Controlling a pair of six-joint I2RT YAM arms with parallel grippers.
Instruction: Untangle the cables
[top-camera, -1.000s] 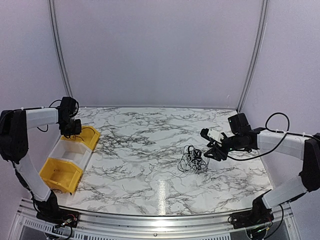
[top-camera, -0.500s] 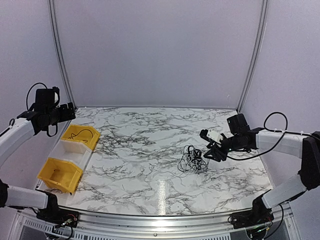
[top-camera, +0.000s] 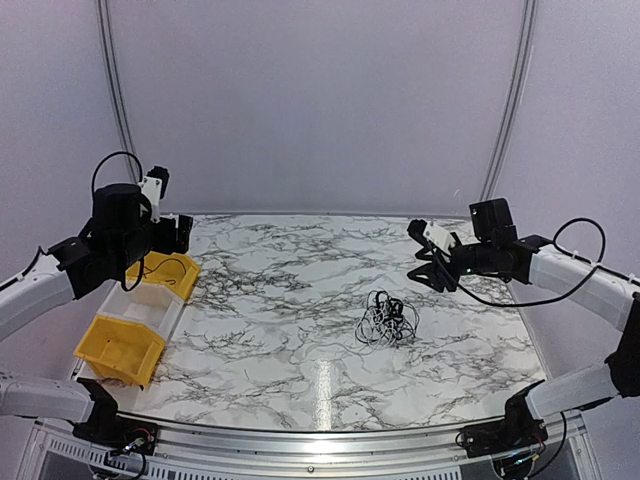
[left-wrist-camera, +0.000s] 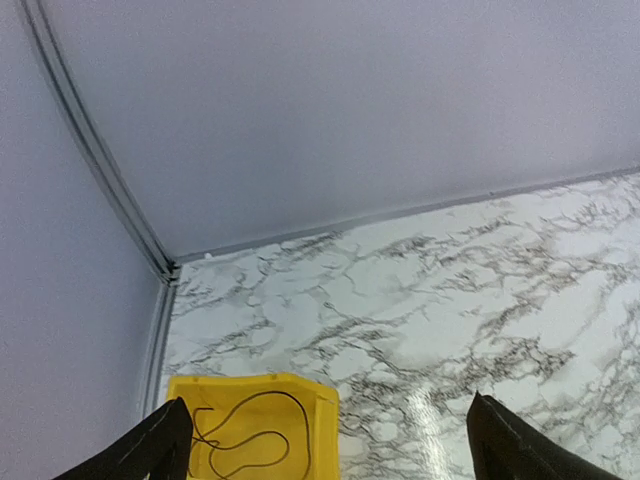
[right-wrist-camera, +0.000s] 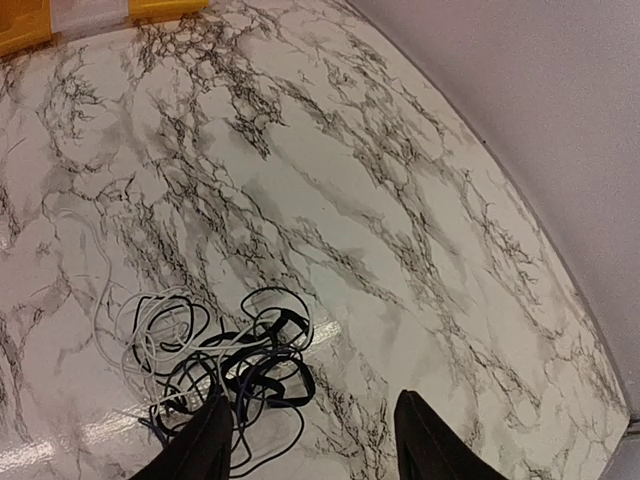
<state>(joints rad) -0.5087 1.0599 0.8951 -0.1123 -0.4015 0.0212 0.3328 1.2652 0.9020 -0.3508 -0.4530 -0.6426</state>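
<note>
The tangled clump of thin black and pale cables (top-camera: 387, 322) lies mid-worktop, one black strand (left-wrist-camera: 245, 428) binned, so you've barely begun: both claws (left-wrist-camera: 325, 440) (right-wrist-camera: 312, 440) spread, empty.

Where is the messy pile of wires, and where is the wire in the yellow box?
cable clump (top-camera: 388, 320), top external view, middle of the tangle.
single cable (left-wrist-camera: 245, 430), left wrist view, its loop.
yellow bin (left-wrist-camera: 322, 420), left wrist view, right wall.

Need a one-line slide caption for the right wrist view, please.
Open right hand hovering above the tangled cables on the marble table.
</note>
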